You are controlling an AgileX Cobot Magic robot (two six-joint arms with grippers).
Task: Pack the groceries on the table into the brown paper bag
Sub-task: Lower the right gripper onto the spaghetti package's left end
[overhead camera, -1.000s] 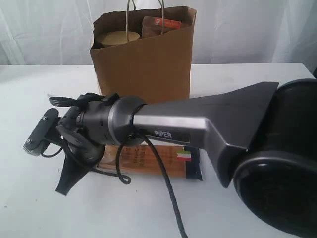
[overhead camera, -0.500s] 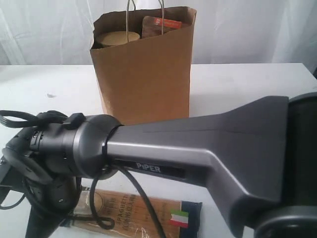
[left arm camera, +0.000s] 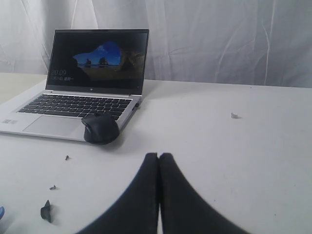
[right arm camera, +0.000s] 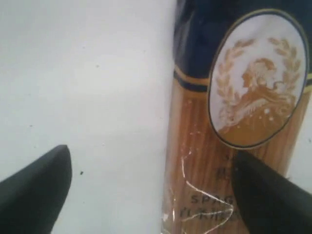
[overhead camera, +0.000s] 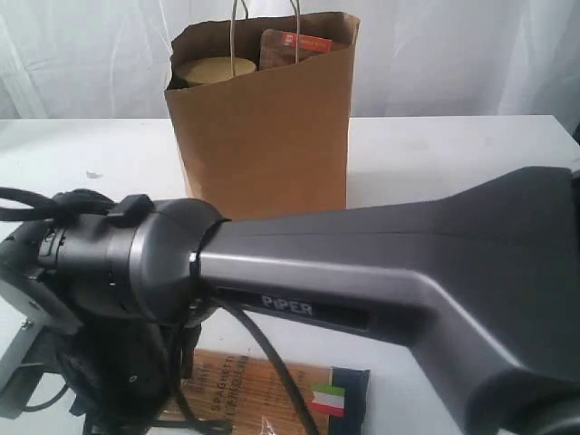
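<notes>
My right gripper (right arm camera: 151,156) hangs spread wide astride one long edge of the flat blue-ended spaghetti packet (right arm camera: 234,122), which lies on the table (right arm camera: 87,73). One finger sits over the wrapper, though contact is hard to judge. My left gripper (left arm camera: 159,158) is pressed closed on nothing. Beyond, the brown paper bag (overhead camera: 263,136) stands upright, with the olive-yellow jar lid (overhead camera: 216,69) and the brown orange-labelled pouch (overhead camera: 292,45) showing at its mouth.
</notes>
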